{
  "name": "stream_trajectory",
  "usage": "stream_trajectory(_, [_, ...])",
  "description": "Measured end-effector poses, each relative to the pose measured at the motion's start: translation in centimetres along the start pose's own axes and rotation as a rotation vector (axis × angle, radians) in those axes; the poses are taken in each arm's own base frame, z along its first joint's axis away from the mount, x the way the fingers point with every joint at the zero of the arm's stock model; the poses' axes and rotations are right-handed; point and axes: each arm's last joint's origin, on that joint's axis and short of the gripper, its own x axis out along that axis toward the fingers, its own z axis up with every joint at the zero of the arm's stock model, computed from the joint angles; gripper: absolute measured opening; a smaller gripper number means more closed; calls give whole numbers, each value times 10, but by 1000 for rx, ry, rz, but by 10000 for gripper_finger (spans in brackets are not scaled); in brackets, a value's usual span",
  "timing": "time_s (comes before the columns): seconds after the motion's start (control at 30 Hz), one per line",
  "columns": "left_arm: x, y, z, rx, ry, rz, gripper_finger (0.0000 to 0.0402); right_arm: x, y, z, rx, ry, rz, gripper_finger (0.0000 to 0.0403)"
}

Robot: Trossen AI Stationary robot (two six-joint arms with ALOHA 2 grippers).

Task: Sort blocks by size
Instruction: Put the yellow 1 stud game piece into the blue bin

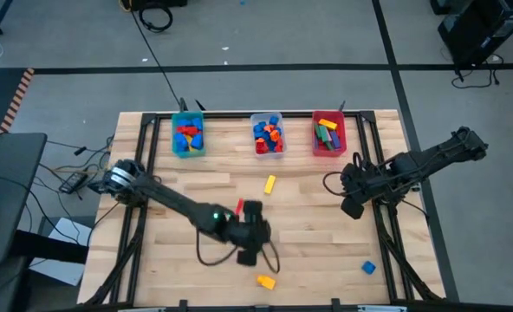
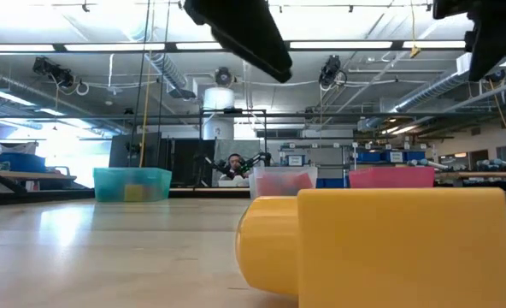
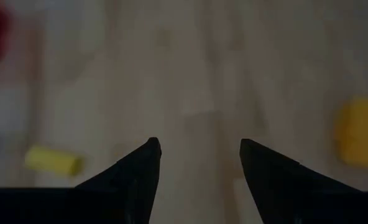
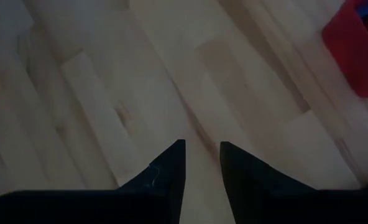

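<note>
Step in hand: between picks. My left jaws (image 3: 196,152) hang parted and empty over bare worktop (image 1: 326,243), mid-table toward the front edge. Loose blocks left to sort: a yellow block (image 1: 269,183) ahead of me toward the bins, an orange-yellow block (image 1: 265,281) at the front edge just beside my wrist, and a blue block (image 1: 369,268) well apart to the right. The teal bin (image 1: 187,136), clear bin (image 1: 268,134) and red bin (image 1: 328,134) at the back already hold blocks. My right jaws (image 4: 202,155) wait over bare wood near the red bin, narrowly parted, holding nothing.

Next, as I judge it: centre on the nearest loose block, descend, close across its short side.
</note>
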Motion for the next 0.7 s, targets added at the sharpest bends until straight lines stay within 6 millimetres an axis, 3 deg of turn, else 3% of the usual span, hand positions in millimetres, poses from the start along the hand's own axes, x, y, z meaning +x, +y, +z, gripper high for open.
stream_trajectory(0.1, [7, -20, -1, 108, -6, -76, 229, -1, 2, -2, -20, 2, 8, 113])
stream_trajectory(0.33, [27, -58, 1, 112, -130, -195, 229, -2, 5, -6, -53, 5, 22, 113])
stream_trajectory(0.5, [41, -73, 3, 100, -204, -277, 229, -2, 6, -7, -60, 6, 25, 113])
stream_trajectory(0.7, [56, -88, -9, 125, -165, -344, 229, -2, 6, -7, -60, 6, 25, 113])
